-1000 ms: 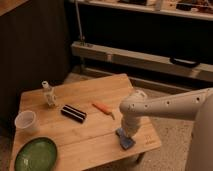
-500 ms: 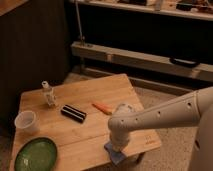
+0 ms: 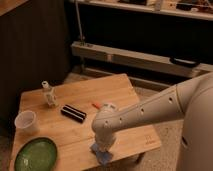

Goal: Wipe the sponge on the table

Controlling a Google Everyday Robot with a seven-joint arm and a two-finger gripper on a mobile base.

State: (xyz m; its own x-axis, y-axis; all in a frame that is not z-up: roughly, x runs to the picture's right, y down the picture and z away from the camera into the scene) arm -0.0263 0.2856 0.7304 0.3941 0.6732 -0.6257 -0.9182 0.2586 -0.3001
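Camera view: the gripper (image 3: 103, 148) sits on the sponge (image 3: 102, 157) at the table's (image 3: 120, 92) front edge, with the black bar (image 3: 73, 113) and orange stick (image 3: 95, 105) behind.

No text, label or number can be read anywhere; the tool (image 3: 103, 148) sits on the sponge (image 3: 103, 158) at the desk's (image 3: 125, 97) front edge

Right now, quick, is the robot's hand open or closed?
Gripper: on the sponge, near edge of the table; shut.
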